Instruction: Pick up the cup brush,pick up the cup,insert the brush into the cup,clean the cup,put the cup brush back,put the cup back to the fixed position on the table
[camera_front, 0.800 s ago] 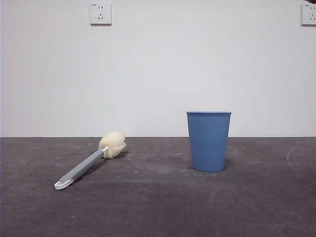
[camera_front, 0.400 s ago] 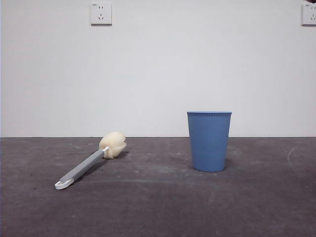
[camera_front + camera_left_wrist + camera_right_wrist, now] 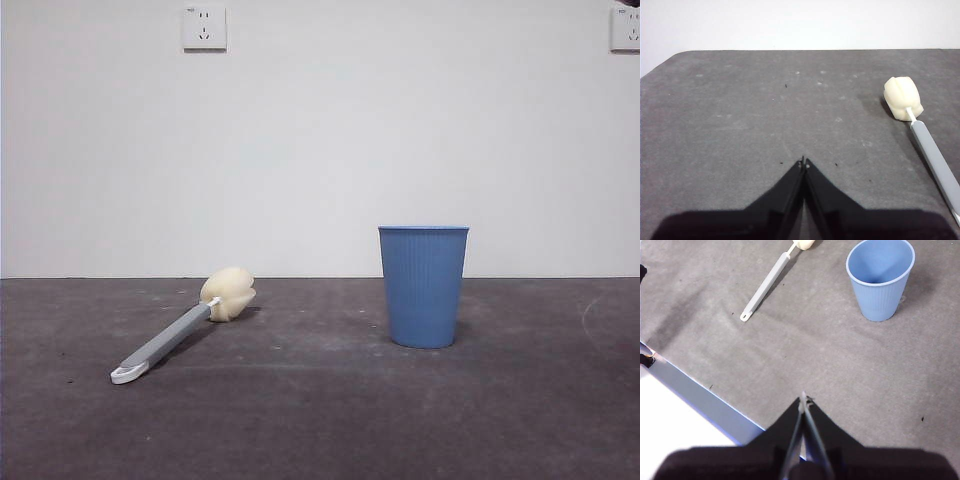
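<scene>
The cup brush (image 3: 180, 330) lies flat on the table (image 3: 320, 420) at the left, sponge head toward the wall, white loop toward the front. The blue ribbed cup (image 3: 423, 286) stands upright and empty right of centre. In the left wrist view the brush (image 3: 920, 130) lies off to the side of my left gripper (image 3: 804, 161), which is shut and empty above bare table. In the right wrist view my right gripper (image 3: 803, 397) is shut and empty, high above the table, with the cup (image 3: 880, 280) and the brush (image 3: 767, 285) well ahead of it.
A white wall with two sockets (image 3: 204, 27) stands behind the table. The right wrist view shows the table's front edge (image 3: 700, 400) close to the right gripper. No arm shows in the front view.
</scene>
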Available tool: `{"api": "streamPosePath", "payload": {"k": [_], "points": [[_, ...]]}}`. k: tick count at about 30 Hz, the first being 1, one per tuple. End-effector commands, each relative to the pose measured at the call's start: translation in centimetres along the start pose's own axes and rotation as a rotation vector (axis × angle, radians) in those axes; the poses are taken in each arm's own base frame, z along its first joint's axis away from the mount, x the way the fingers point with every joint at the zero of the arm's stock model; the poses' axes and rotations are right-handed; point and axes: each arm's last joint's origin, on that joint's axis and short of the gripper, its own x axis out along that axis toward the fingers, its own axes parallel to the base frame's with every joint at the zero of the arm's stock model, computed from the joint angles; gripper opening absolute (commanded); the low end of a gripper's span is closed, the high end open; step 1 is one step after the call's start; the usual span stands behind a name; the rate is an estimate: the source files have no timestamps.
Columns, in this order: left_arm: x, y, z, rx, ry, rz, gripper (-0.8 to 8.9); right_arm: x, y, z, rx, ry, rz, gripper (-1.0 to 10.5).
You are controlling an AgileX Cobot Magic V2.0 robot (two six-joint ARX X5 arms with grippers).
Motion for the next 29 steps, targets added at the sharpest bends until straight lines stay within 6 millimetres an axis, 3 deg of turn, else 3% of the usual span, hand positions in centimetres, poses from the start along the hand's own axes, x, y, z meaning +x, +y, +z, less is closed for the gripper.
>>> {"api": "streamPosePath", "payload": {"k": [1,9,12,19,24,29], "points": [[0.1,0.0,-0.4,-0.010,0.007,0.003,-0.03,-0.1,0.0,0.1,0.003,-0.012,-0.001,0.1],[0.1,0.0,-0.4,-0.010,0.007,0.003,-0.03,-0.1,0.0,0.1,-0.008,-0.017,-0.001,0.1],[0.1,0.0,-0.4,-0.010,0.006,0.003,-0.03,-0.6,-0.2,0.2,-0.139,-0.064,-0.074,0.1],[0.1,0.0,-0.4,-0.010,0.006,0.003,-0.03,-4.1,-0.7,0.7,-0.173,-0.388,-0.289,0.1],[0.1,0.0,-0.4,-0.010,0.007,0.003,-0.03,-6.2,-1.1,-0.5,-0.127,-0.546,-0.463,0.1],[0.1,0.0,-0.4,-0.010,0.006,0.003,-0.03,-6.9,-1.4,-1.7,-0.141,-0.710,-0.554,0.1]]}}
